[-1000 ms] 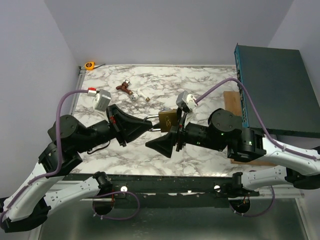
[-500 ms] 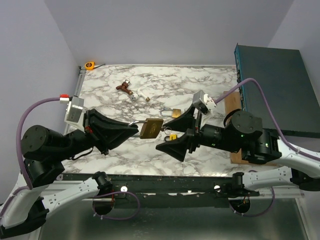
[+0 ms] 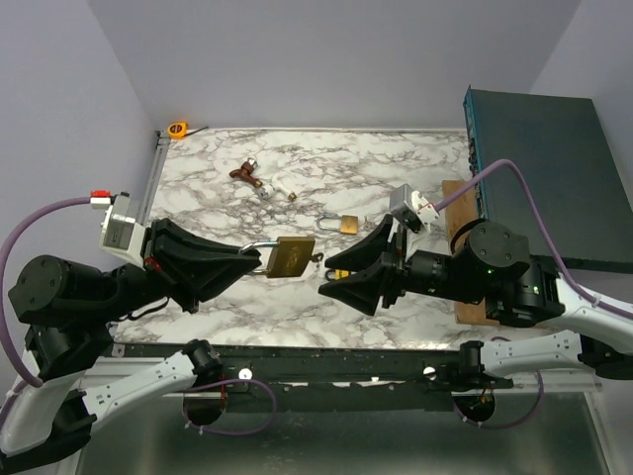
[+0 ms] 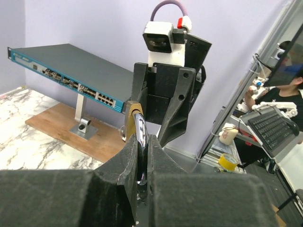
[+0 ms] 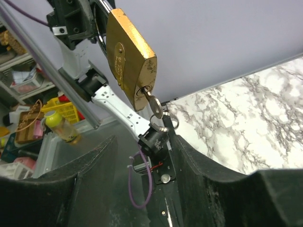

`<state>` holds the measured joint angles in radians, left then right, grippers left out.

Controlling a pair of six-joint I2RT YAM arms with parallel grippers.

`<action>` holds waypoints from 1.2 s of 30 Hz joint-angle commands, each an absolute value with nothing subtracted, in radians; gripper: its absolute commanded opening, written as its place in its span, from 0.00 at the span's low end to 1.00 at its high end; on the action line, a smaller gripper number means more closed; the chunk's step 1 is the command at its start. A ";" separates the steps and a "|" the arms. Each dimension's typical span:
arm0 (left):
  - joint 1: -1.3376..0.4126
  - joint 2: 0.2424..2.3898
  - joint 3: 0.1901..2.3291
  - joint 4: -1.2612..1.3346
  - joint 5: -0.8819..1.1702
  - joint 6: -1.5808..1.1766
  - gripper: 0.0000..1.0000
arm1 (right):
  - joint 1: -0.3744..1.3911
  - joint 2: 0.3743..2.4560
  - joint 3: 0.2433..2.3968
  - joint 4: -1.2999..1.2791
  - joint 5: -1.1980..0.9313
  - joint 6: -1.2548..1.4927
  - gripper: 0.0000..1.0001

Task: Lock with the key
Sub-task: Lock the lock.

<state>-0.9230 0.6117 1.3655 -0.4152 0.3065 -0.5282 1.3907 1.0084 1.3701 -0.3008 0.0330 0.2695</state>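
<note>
Brass padlock (image 3: 294,256) is hanging from my left gripper (image 3: 259,263), clamped on its steel shackle (image 4: 139,137); my empty, parted right gripper (image 3: 325,276) is risking knocking the silver key (image 5: 154,105) out.

**One high camera, two wrist cameras facing each other**

The top camera sits above and behind the robot. It looks down and away over the whole marble desk (image 3: 396,163) to the far wall (image 3: 326,59). From a fair distance it takes in the left hand (image 3: 259,260), the right hand (image 3: 326,277) and the network switch (image 3: 539,168) on the right.

The left wrist camera rides just behind its hand and looks rightward along it, close on the padlock (image 4: 131,113), with the right hand and the switch beyond.

The right wrist camera looks leftward and somewhat downward past its own fingers (image 5: 90,170), very near the padlock.

All three views share the padlock.
</note>
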 commanded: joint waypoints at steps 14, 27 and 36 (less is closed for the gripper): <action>-0.922 0.602 1.415 -0.270 0.424 -0.621 0.00 | 1.398 1.048 1.500 -0.293 -0.104 0.204 0.46; -0.922 0.604 1.410 -0.250 0.439 -0.647 0.00 | 1.399 1.090 1.533 -0.325 -0.180 0.193 0.23; -0.922 0.604 1.410 -0.238 0.432 -0.659 0.00 | 1.399 1.096 1.538 -0.345 -0.228 0.200 0.01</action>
